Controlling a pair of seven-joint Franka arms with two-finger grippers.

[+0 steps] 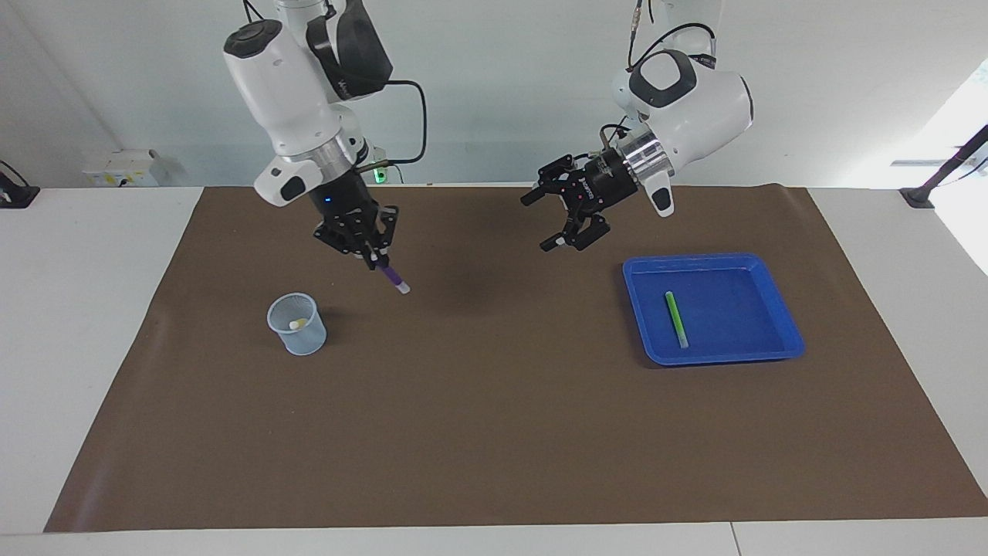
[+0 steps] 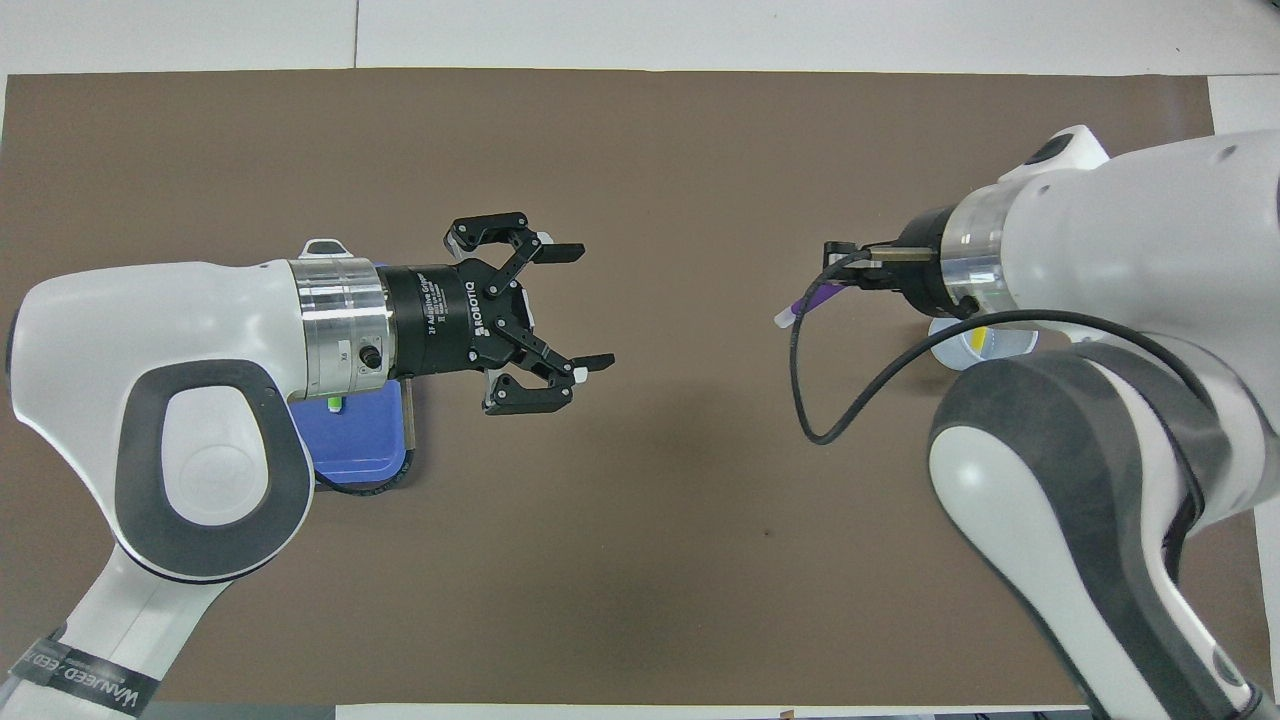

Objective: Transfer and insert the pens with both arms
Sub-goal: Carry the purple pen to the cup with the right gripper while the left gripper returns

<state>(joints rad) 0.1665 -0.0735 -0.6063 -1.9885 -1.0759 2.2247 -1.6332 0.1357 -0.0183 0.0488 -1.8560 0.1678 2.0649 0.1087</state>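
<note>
Now you are looking at three pens, one cup and one tray. Your right gripper point(image 1: 376, 259) is pinching the purple pen point(image 1: 394, 279), which is slanting down out of its fingertips over the mat beside the cup point(image 1: 296, 324), where the yellow pen point(image 1: 296, 323) is sitting. Your left gripper point(image 1: 543, 221) is hanging spread wide and holding nothing, with the green pen point(image 1: 676, 318) lying in the blue tray point(image 1: 772, 289) below and beside it.
</note>
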